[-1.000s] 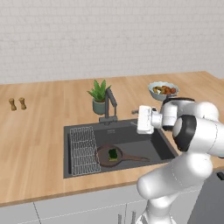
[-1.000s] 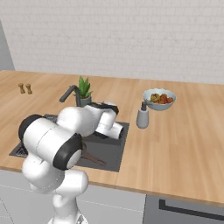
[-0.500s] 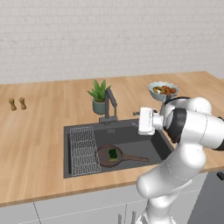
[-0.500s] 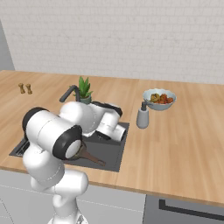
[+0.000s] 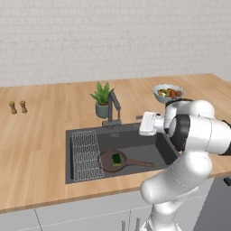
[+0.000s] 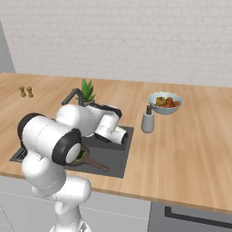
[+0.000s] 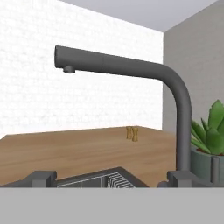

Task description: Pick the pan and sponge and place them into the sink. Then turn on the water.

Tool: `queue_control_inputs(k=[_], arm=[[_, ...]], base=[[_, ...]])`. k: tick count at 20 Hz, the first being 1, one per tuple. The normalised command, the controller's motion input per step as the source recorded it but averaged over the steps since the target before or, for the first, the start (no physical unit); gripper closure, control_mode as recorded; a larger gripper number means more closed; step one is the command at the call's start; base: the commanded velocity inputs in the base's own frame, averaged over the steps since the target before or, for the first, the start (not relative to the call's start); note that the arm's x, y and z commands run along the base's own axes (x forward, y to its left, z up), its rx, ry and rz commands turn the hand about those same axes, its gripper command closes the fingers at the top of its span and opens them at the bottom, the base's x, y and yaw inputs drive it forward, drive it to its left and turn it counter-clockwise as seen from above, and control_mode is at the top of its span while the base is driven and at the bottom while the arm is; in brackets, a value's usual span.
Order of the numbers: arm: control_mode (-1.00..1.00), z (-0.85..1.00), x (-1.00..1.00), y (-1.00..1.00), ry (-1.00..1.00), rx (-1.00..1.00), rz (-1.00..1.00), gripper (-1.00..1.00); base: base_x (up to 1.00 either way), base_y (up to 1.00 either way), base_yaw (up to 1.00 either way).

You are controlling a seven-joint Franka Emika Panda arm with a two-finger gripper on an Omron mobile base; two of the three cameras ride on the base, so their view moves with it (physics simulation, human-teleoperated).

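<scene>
One pan, one sponge, one sink, one faucet. One plant, one fruit bowl, one soap bottle. Two shakers on the tabletop.

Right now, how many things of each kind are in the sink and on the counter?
Pan: 1
Sponge: 1
Potted plant: 1
Fruit bowl: 1
Soap dispenser: 1
Shakers: 2
Total: 7
</scene>
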Motion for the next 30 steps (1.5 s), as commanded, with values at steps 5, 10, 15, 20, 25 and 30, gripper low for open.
queue_control_inputs(k=[5, 10, 15, 20, 25, 30], arm=[[-1.00, 0.02, 0.21, 0.07, 0.06, -0.03, -0.02, -1.00], [-1.00, -0.01, 0.30, 0.00, 0.00, -0.02, 0.00, -1.00], [-1.00, -0.07, 0.21, 0.00, 0.00, -0.01, 0.00, -1.00], [-1.00, -0.06, 0.09, 0.00, 0.00, 0.00, 0.00, -1.00], [-1.00, -0.02, 0.04, 0.06, 0.00, -0.03, 0.00, -1.00], [-1.00, 0.00, 0.17, 0.20, 0.00, -0.06, -0.02, -1.00]], base=[[0.00, 0.00, 0.00], [0.00, 0.00, 0.00], [0.00, 0.00, 0.00], [0.00, 0.00, 0.00], [0.00, 0.00, 0.00], [0.00, 0.00, 0.00]])
